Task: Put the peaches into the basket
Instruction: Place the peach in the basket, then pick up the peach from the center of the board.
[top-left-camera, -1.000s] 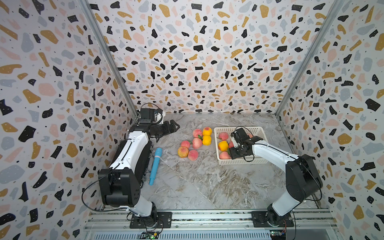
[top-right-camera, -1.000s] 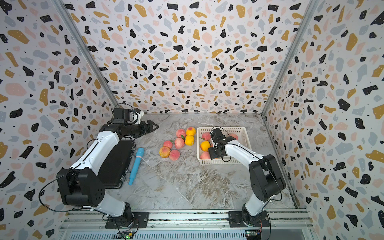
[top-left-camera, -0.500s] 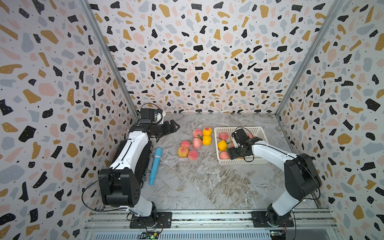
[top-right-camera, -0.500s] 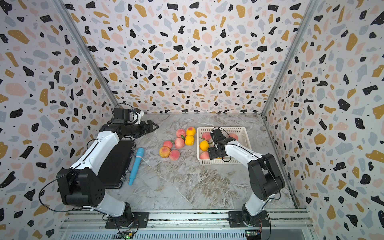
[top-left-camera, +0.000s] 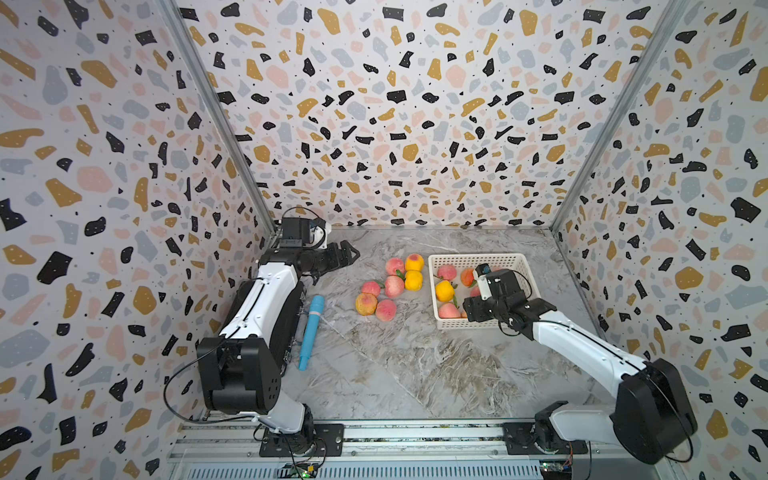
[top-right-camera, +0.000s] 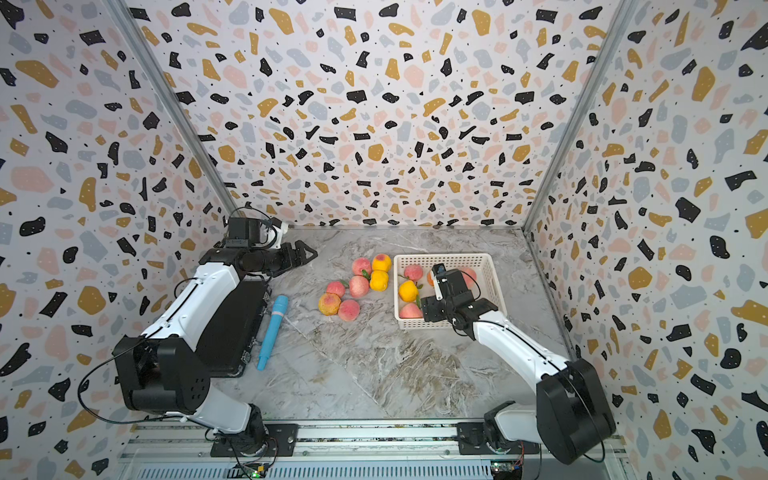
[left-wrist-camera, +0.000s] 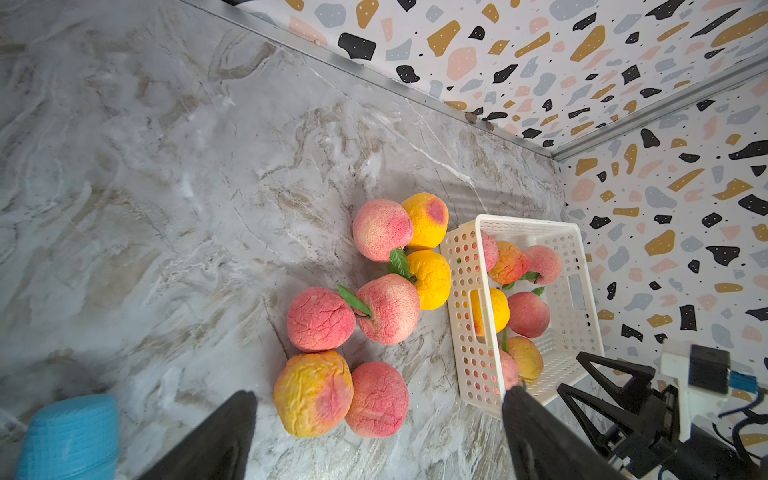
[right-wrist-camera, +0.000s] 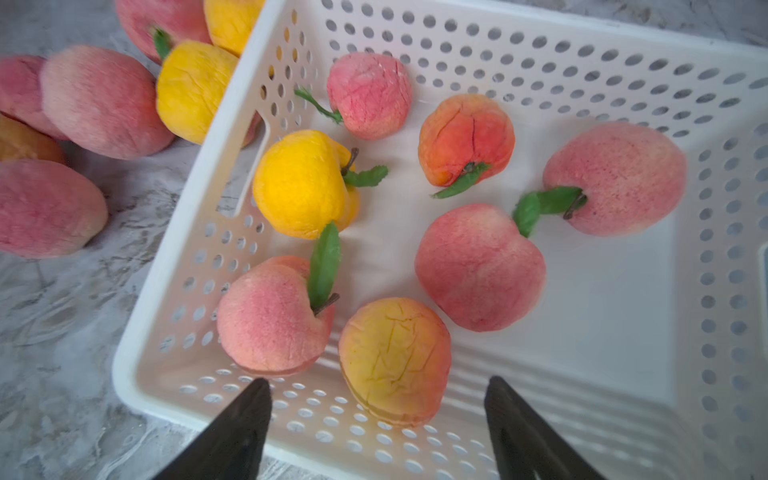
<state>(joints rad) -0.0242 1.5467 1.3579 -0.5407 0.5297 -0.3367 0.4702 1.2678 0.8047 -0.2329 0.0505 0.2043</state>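
The white lattice basket (top-left-camera: 473, 261) stands toward the right wall (top-left-camera: 665, 208) and near the back wall (top-left-camera: 395, 124), with a narrow strip of bare tabletop (top-left-camera: 552, 282) on each of those sides. Seven peaches (right-wrist-camera: 478, 266) lie loose on its floor, leaving open floor along the side nearest the right wall. Seven more peaches (top-left-camera: 394, 286) huddle on the tabletop just beside the basket wall that faces the left arm (top-left-camera: 270, 299), the nearest yellow peach (left-wrist-camera: 430, 278) close against that wall. The right gripper (top-left-camera: 468, 309) hangs over the basket's front wall, claw wide and holding nothing; a yellow-orange peach (right-wrist-camera: 395, 361) rests on the basket floor just ahead of its fingertips (right-wrist-camera: 257, 390). The left gripper (top-left-camera: 351, 252) hovers apart from the cluster, toward the back-left corner, claw wide and empty too. A blue cylindrical tool (top-left-camera: 309, 332) lies along the edge of a flat black box (top-right-camera: 232, 328) that sits under the left arm. From the fruit and basket forward to the metal rail (top-left-camera: 415, 432), the grey veined marble tabletop is broad and bare. Terrazzo-patterned walls close in three sides, meeting at metal corner posts (top-left-camera: 218, 112)
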